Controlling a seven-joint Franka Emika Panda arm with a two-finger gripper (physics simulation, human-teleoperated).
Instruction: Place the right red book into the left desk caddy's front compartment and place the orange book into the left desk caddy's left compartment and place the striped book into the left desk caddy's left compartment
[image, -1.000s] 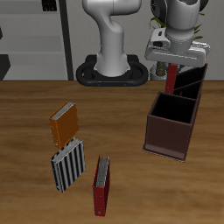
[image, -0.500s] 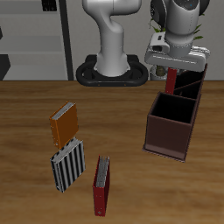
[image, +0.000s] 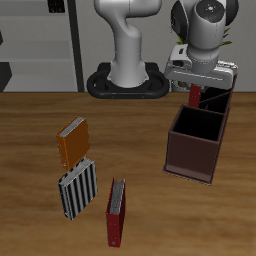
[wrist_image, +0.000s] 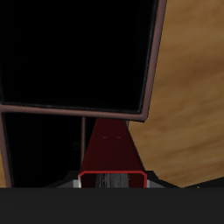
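Nearest the table's front edge stands a long, dark red book with grey page edges (image: 117, 211), upright on the wooden table (image: 30, 150). Just beside it, a little farther back, is the striped book (image: 77, 189) with its thin black-and-white lines, also standing upright. Right behind that one, corner almost touching corner, rests the small orange book (image: 73, 143), plain orange-brown with a pale page edge.

Well apart from those three, across the table, stands a dark reddish-brown caddy box (image: 196, 142), open-topped and upright. Directly behind it is the rest of the left desk caddy (image: 216, 97), near-black with thin reddish-brown rims; from the front only its upper edge and part of its dark interior show past the brown box.

Over that black part hangs the gripper (image: 197, 88), pointing down from the pale arm. Its fingers are closed on the right red book (image: 196, 96), the small bright-red hardback, which hangs upright between them with its lower end dipping at the caddy's rim. In the wrist view the red book (wrist_image: 111, 150) runs straight out from between the fingers (wrist_image: 147, 178), clamped at its near end, and its far end reaches down toward a divider of the caddy (wrist_image: 149, 61), whose compartments show as black openings. I cannot tell which compartment the book is over.

Farthest back stands the robot's white base (image: 128, 60).
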